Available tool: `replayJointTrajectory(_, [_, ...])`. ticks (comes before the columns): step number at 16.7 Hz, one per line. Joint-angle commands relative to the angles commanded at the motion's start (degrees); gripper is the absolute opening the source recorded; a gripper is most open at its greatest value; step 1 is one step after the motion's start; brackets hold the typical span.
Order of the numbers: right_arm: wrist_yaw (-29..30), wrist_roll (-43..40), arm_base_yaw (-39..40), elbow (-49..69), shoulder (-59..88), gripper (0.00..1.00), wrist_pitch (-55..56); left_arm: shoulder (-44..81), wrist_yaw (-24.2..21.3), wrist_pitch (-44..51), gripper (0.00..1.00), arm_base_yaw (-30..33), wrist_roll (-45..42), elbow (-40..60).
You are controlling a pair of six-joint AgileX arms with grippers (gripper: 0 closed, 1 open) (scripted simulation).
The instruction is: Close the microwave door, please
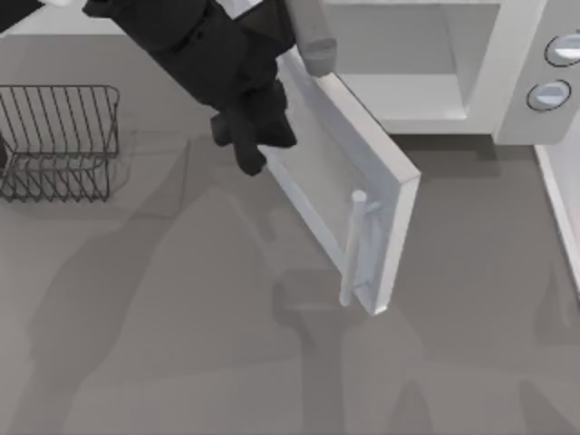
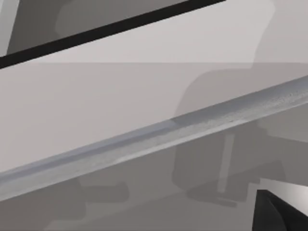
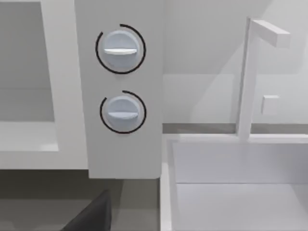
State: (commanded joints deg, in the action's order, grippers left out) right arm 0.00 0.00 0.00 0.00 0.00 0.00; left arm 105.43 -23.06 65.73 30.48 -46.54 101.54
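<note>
Black left arm point(image 1: 195, 45) reaching in from top left.
Dark two-finger left gripper point(image 1: 252, 145) angled down; finger state unclear.

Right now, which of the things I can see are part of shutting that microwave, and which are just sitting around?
Part of the job:
- microwave door, standing open
- door handle
- left gripper, against the door's outer face
- microwave cavity

Just lying about:
- wire basket, at the table's left
- two knobs
- sink and faucet
</note>
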Motion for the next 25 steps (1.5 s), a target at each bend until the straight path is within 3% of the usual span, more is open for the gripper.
replayJointTrajectory(25, [0.00, 0.00, 0.00, 0.00, 0.00, 1.00, 0.00, 4.71, 1.86, -0.54, 0.00, 5.30, 5.70, 6.08])
